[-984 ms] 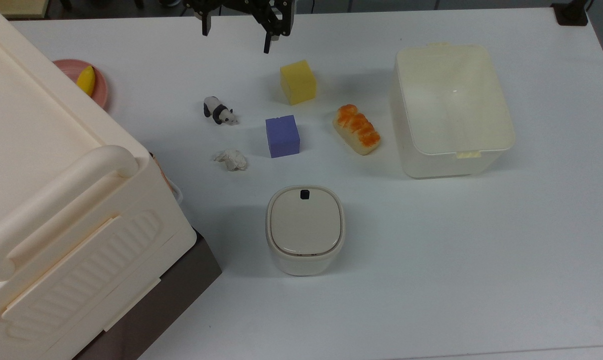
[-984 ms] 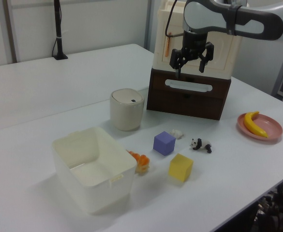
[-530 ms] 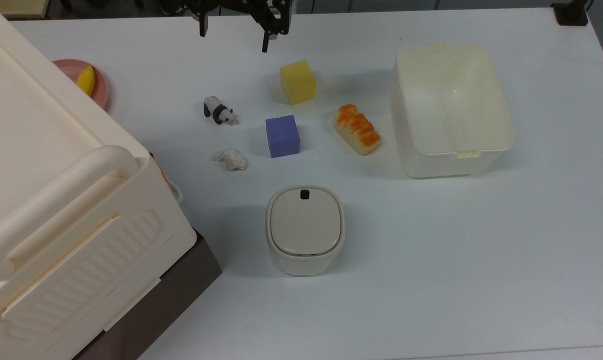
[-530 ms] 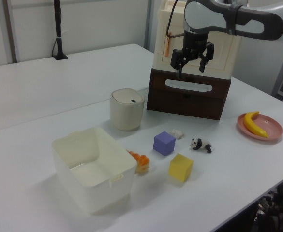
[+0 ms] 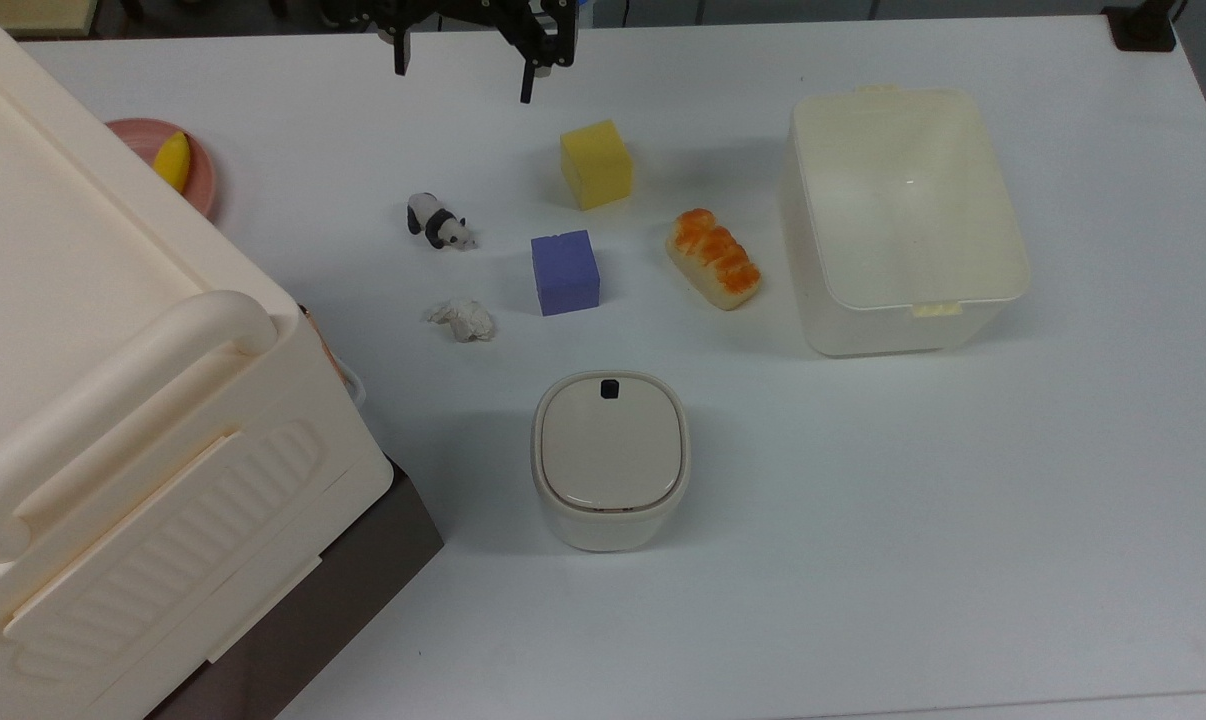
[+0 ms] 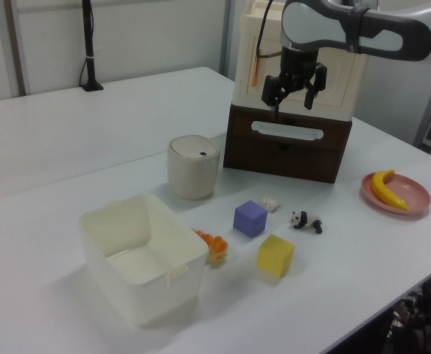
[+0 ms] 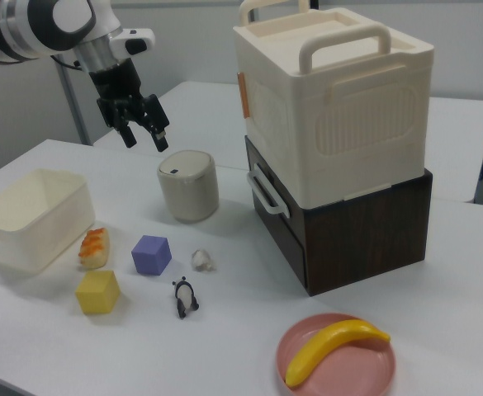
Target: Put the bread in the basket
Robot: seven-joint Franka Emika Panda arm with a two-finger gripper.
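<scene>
White table [image 5: 863, 500] — bread [image 5: 714, 258] lying diagonal just beside basket [image 5: 1003, 290], well apart from raised gripper [image 5: 460, 72] — jaws spread, empty.

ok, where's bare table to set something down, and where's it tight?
Bare: the wide stretch below the basket and right of the lidded bin in the top view. Tight: between bread, purple cube, yellow cube, panda.

Orange-topped bread [image 5: 714, 258] lies just beside the empty cream basket [image 5: 1003, 228].
</scene>
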